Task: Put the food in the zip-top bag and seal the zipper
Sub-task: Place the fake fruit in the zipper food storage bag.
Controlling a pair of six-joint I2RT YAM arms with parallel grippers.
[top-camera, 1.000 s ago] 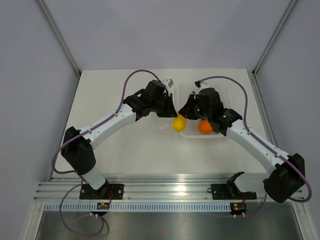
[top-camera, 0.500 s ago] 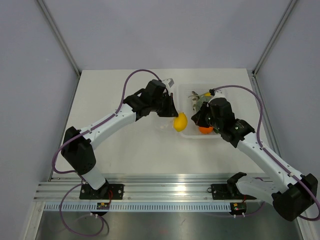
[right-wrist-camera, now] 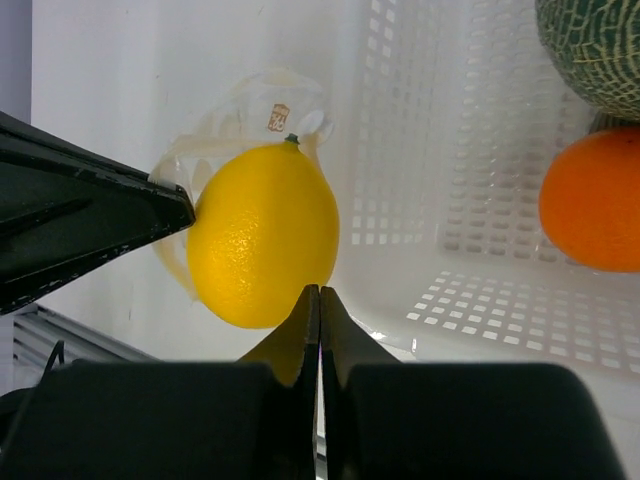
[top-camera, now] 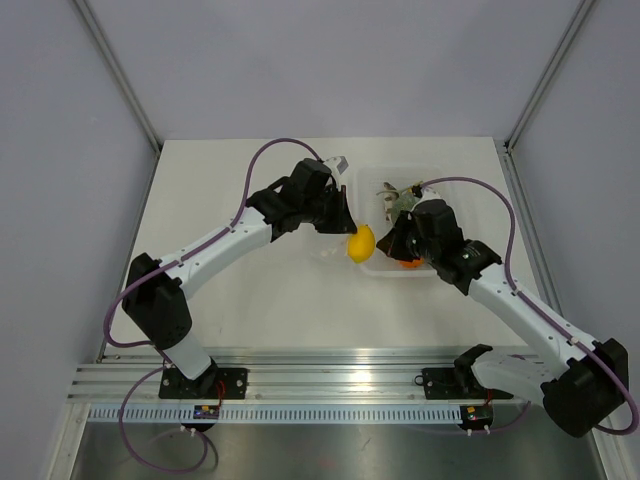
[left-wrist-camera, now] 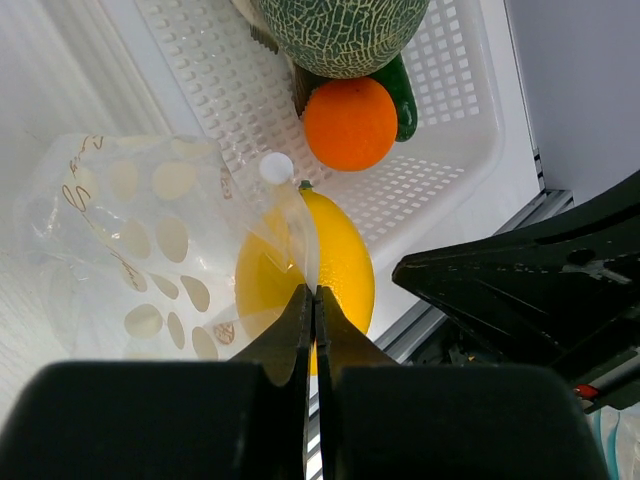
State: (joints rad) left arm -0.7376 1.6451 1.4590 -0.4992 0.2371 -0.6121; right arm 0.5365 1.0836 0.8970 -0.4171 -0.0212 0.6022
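Observation:
The food, a yellow lemon (top-camera: 361,241) (left-wrist-camera: 335,250) (right-wrist-camera: 265,235), hangs above the table by the basket's left wall. The zip-top bag (left-wrist-camera: 150,230) (right-wrist-camera: 285,105), clear with white dots, spreads to its left, and its film covers part of the lemon. I cannot tell how far in the lemon is, and the zipper is not distinguishable. My left gripper (top-camera: 345,222) (left-wrist-camera: 312,295) is shut on the bag's edge just above the lemon. My right gripper (top-camera: 388,245) (right-wrist-camera: 318,295) is shut on nothing, with its tips just short of the lemon's near side.
A white perforated basket (top-camera: 470,178) (left-wrist-camera: 450,170) (right-wrist-camera: 480,290) stands right of the lemon. It holds an orange (left-wrist-camera: 350,122) (right-wrist-camera: 595,205), a grey-green melon (left-wrist-camera: 340,30) (right-wrist-camera: 595,50) and a dark green vegetable (left-wrist-camera: 402,85). The right wrist hangs over the basket's near right corner.
The right gripper has drawn back from the lemon toward the basket's near side and its jaws have closed. The lemon has shifted slightly. The left arm has held still.

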